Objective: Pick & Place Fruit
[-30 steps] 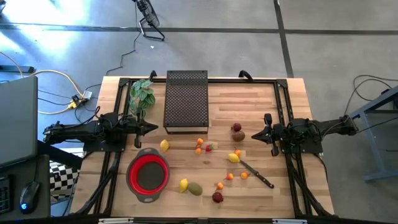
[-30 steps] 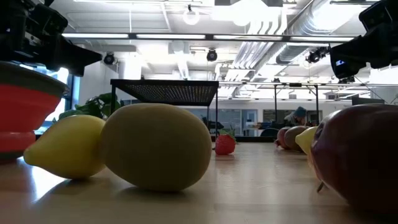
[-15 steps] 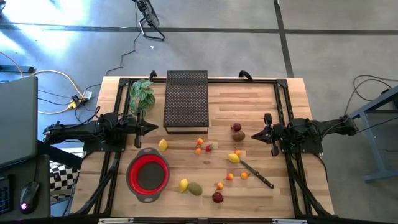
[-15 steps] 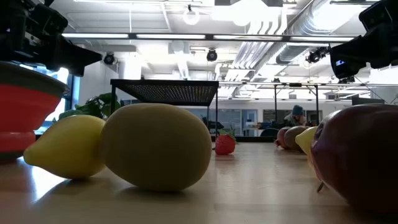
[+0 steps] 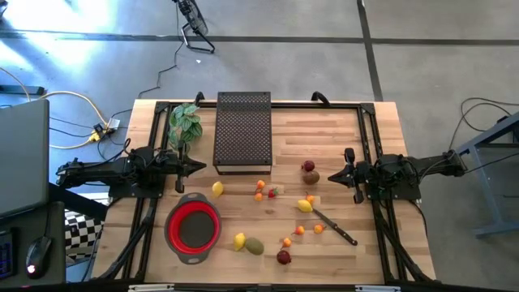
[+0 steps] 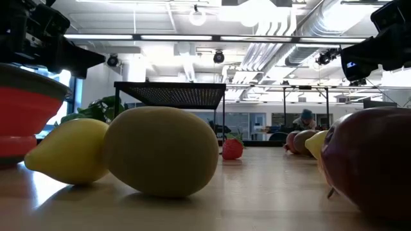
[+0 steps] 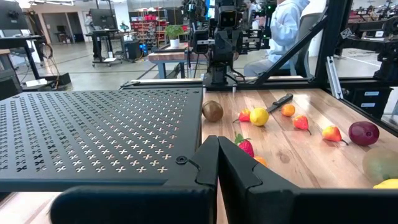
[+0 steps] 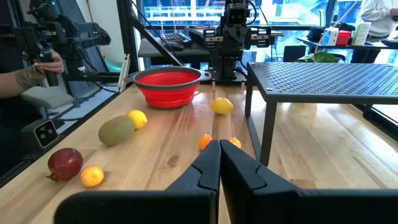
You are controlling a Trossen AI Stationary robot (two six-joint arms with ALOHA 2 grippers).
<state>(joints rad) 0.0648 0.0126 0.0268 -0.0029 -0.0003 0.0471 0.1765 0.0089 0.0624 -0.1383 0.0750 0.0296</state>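
The left gripper [image 5: 199,167] hung closed and empty over the left part of the bench [image 5: 324,130], its fingers [image 7: 208,163] pressed together and pointing toward the bench's middle. The right gripper [image 5: 334,175] faced it from the opposite side, also closed with nothing held, its fingers [image 8: 214,163] meeting in a thin seam.

The fruit lay scattered on the bench between the two grippers. Nearest the left gripper was a yellow lemon [image 5: 216,189], just ahead of its tip and a little toward the bench's front edge. Farther ahead sat two tiny orange fruits [image 5: 259,191] and a small strawberry [image 5: 272,193], about midway between the grippers. Close to the right gripper, just in front of its tip, rested a dark red fruit [image 5: 308,166] touching a brown kiwi [image 5: 311,178]. A second lemon [image 5: 304,206] lay near the right gripper toward the front edge, beside the black-handled knife [image 5: 334,227]. A third lemon [image 5: 239,240] touched an olive-green fruit [image 5: 255,246], well apart from both grippers, next to the red bowl [image 5: 193,227]. Another dark red fruit [image 5: 283,257] sat nearest the front edge, with small orange ones [image 5: 299,230] just beyond it.

The black perforated rack [image 5: 243,130] stood beside the left gripper, with a leafy plant [image 5: 184,122] behind that gripper.
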